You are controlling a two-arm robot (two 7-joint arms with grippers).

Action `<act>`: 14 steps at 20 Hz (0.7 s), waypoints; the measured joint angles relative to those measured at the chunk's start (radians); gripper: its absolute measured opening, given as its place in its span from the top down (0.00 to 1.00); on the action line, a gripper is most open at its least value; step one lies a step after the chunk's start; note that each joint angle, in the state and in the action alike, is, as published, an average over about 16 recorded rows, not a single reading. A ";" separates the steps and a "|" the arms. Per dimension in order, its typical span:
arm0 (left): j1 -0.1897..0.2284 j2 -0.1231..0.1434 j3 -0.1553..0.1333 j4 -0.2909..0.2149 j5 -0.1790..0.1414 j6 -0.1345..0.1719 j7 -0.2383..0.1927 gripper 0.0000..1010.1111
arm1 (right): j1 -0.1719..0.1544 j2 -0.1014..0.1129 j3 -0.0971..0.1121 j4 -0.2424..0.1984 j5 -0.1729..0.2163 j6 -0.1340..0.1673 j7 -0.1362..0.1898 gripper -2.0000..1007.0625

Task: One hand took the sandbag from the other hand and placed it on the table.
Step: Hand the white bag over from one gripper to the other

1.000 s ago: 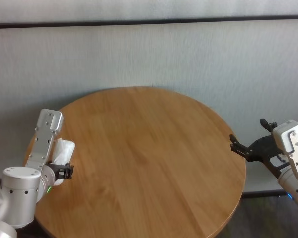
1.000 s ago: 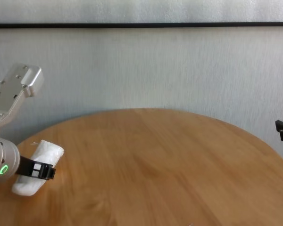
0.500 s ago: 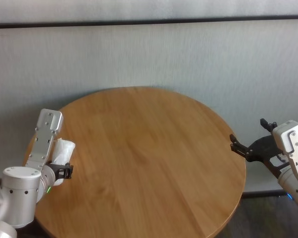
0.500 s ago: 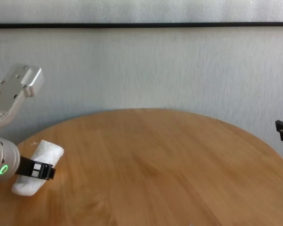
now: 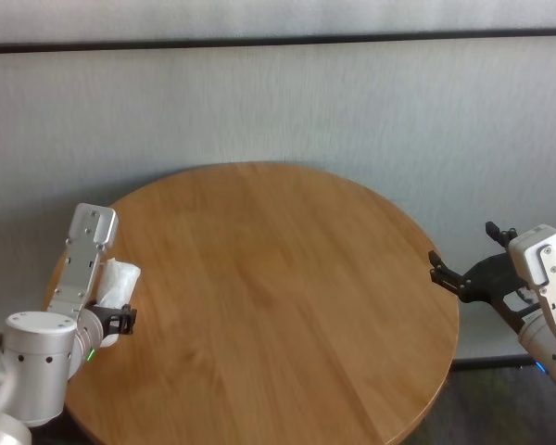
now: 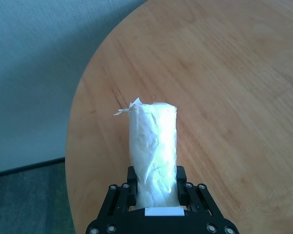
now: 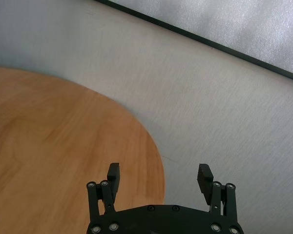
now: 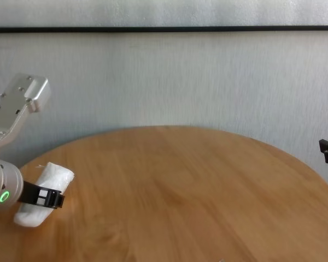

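Note:
My left gripper, the green-ringed one, is shut on the sandbag, a white crinkled pouch. It holds the pouch near its middle, low over the left edge of the round wooden table. In the left wrist view the sandbag sticks out past the fingers; the chest view shows it tilted. My right gripper, the blue-ringed one, is open and empty just off the table's right edge, far from the sandbag. The right wrist view shows its gripper with its jaws wide apart beside the table rim.
A grey-white wall with a dark horizontal strip stands behind the table. Grey floor shows beyond the table's left edge. Nothing else lies on the tabletop.

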 joint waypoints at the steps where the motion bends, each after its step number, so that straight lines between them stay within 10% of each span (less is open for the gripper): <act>1: 0.001 0.000 -0.001 -0.001 0.001 -0.003 0.000 0.52 | 0.000 0.000 0.000 0.000 0.000 0.000 0.000 0.00; 14: 0.028 0.015 -0.005 -0.032 0.034 -0.100 -0.030 0.52 | 0.000 0.000 0.000 0.000 0.000 0.000 0.000 0.00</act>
